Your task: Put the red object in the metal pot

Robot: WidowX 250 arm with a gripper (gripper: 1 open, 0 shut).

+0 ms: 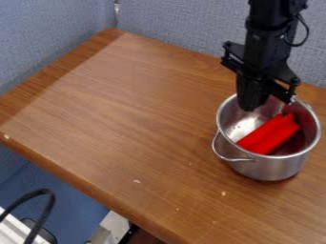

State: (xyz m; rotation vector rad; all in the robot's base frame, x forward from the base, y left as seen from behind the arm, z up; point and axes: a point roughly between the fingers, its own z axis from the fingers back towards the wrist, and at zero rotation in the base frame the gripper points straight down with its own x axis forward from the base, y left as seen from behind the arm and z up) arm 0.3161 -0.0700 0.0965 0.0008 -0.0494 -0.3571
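Red matte block (268, 134) is seen slanted inside shiny round s/steel pot (261, 168) w/ thin wire handle, on smooth brown wood-grain tabletop (114, 105), right side; black gripper (254, 99) is held above pot's far-left part, fingertips together.
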